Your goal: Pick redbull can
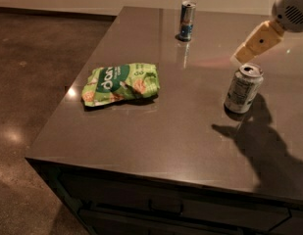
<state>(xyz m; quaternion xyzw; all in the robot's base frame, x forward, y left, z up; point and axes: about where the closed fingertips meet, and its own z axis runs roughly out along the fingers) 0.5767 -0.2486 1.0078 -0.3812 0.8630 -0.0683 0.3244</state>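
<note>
A: Pincer (pixel 243 56) position?
B: Hung at the right of view, just above the top of the silver-grey can (pixel 243 88). It was open.
A: Redbull can (pixel 187 21)?
B: Stood upright at the far side of the worktop (pixel 165 131), well apart from the pincer. Green snack bag (pixel 120 83) lay towards the left edge.

A green snack bag (pixel 120 83) is lying flat on the dark tabletop (pixel 156 136), toward its left edge. A wide silver-grey can (pixel 243 88) with dark print is standing upright at the right, well apart from the bag, and the arm is throwing a long shadow toward the front. The claw (pixel 239 58) is hanging just above this can. A glossy brown floor (pixel 33 58) is shining at the left.
</note>
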